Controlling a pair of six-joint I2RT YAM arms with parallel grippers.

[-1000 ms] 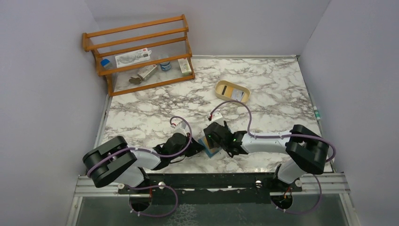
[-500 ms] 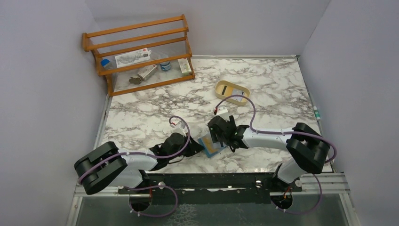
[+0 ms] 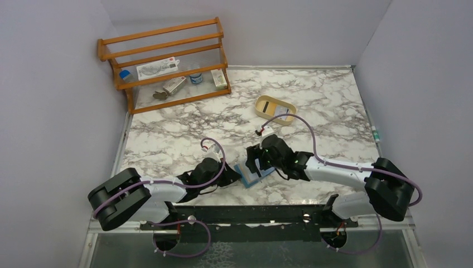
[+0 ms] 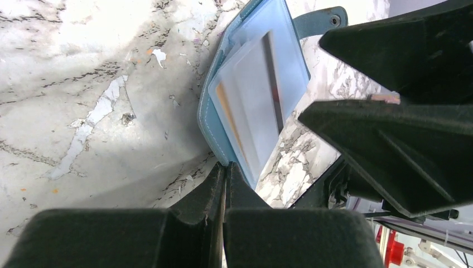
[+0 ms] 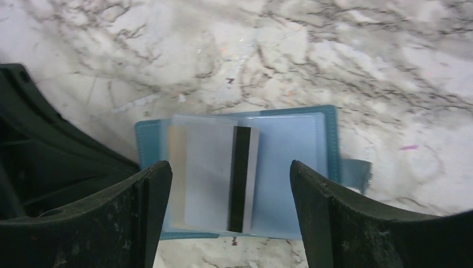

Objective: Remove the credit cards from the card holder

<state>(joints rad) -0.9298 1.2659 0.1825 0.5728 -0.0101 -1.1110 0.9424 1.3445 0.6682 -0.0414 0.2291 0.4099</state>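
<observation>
The card holder (image 3: 254, 174) lies by the worktop's (image 3: 323, 111) near edge, a card (image 5: 215, 178) in it; tray (image 3: 262, 101) behind, rack (image 3: 167, 64) in the far-left corner.

A white surface (image 3: 312, 95) veined with grey marble carries three things. The teal card holder (image 3: 254, 173) lies opened flat close to the near edge. A tan oval tray (image 3: 260, 106) sits well apart, toward the far right. A wooden rack (image 3: 167, 76) stands in the far left corner.
</observation>
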